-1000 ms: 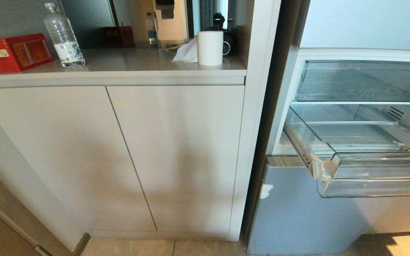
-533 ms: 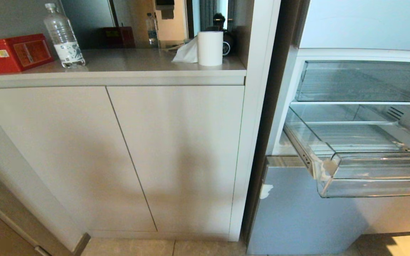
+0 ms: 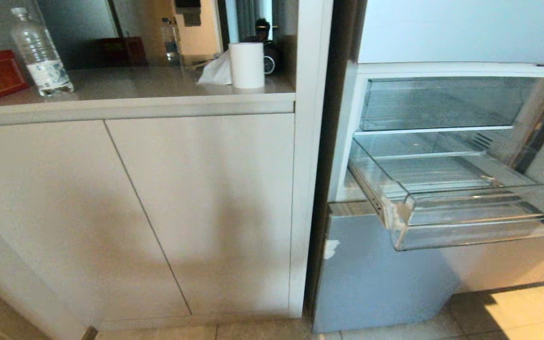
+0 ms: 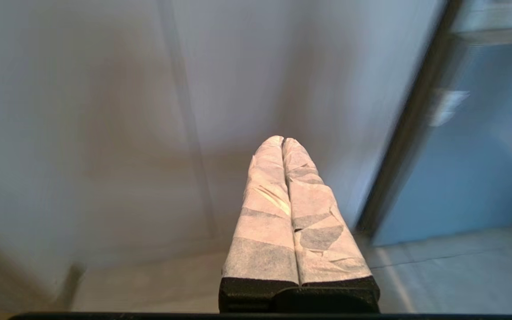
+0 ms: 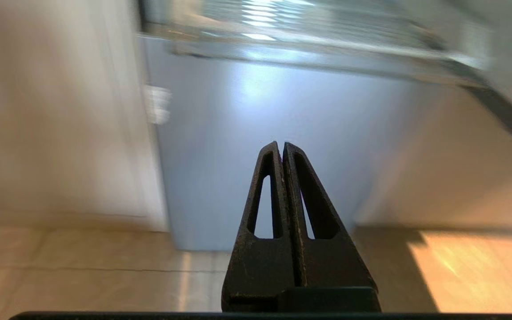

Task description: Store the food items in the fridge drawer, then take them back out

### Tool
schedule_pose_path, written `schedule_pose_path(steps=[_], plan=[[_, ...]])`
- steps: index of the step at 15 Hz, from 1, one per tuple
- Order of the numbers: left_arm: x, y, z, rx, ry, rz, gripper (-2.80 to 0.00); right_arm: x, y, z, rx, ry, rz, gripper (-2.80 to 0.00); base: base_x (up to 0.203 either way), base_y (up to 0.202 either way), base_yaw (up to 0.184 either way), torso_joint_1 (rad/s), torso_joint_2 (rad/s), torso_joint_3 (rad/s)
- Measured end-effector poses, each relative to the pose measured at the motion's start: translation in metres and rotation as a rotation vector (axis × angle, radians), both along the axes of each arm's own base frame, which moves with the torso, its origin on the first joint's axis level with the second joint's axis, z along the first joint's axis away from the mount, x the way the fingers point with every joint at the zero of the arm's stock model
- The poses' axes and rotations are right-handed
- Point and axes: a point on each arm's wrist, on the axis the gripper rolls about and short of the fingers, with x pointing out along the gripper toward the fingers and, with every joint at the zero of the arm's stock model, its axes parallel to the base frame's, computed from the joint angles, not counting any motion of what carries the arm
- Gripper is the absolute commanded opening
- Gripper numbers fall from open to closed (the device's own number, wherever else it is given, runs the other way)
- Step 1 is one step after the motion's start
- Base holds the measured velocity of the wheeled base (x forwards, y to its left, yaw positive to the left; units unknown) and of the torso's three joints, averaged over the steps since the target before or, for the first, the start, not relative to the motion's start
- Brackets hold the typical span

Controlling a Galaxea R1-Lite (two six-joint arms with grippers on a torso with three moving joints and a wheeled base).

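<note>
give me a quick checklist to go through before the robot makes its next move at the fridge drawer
1. Fridge drawer pulled out and reachable: ok, it juts out past the fridge front.
2. Food in the drawer: not ok, its ribbed floor shows nothing, and no apple is in any view.
3. Left gripper free: ok, shut on nothing, facing the cabinet door.
4. Right gripper free: ok, shut on nothing, low before the fridge's lower panel.
5. Upper clear bin out of the way: ok, it sits pushed back above the drawer.
6. Arms clear of the drawer: ok, neither shows in the head view.
</note>
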Motion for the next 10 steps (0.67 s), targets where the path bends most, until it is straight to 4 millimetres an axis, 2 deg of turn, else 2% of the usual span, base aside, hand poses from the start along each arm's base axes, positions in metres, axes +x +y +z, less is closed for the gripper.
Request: schedule_pose_path(steps=[10], plan=[[0.0,0.0,0.0,0.0,0.0,0.0,-2.8,0.0,-0.0002,-0.0002,0.006,0.002,-0.009,-2.8,0.001,0.007,-0.176,0.002,0.0,0.004]])
